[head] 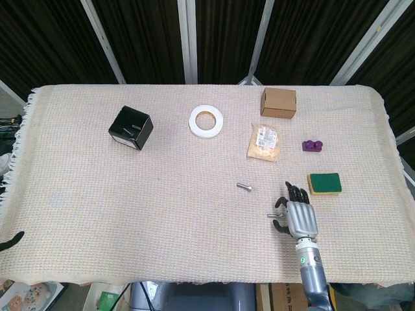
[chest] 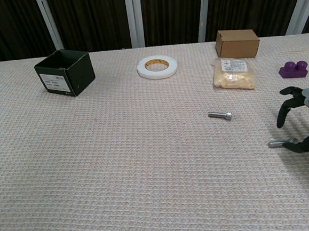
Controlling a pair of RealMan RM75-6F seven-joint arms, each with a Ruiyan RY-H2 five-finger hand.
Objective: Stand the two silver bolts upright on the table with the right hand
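Two silver bolts lie flat on the cloth. One bolt (head: 244,187) (chest: 220,114) rests alone near the middle. The other bolt (head: 273,216) (chest: 275,144) lies at the right front, and its shank and part of its head show. My right hand (head: 298,215) (chest: 305,122) hovers over that bolt's head, palm down. Its fingers (chest: 284,108) arch above the bolt and its thumb (chest: 302,145) reaches low beside the head, with a gap between them. I cannot tell if the thumb touches the bolt. Of my left hand only a dark tip (head: 11,241) shows at the table's front left edge.
A black open box (head: 130,127) (chest: 65,72) stands at the back left, with a white tape roll (head: 206,120) (chest: 157,66) to its right. A cardboard box (head: 278,102), a snack bag (head: 264,142), a purple block (head: 312,146) and a green sponge (head: 324,183) lie at the right.
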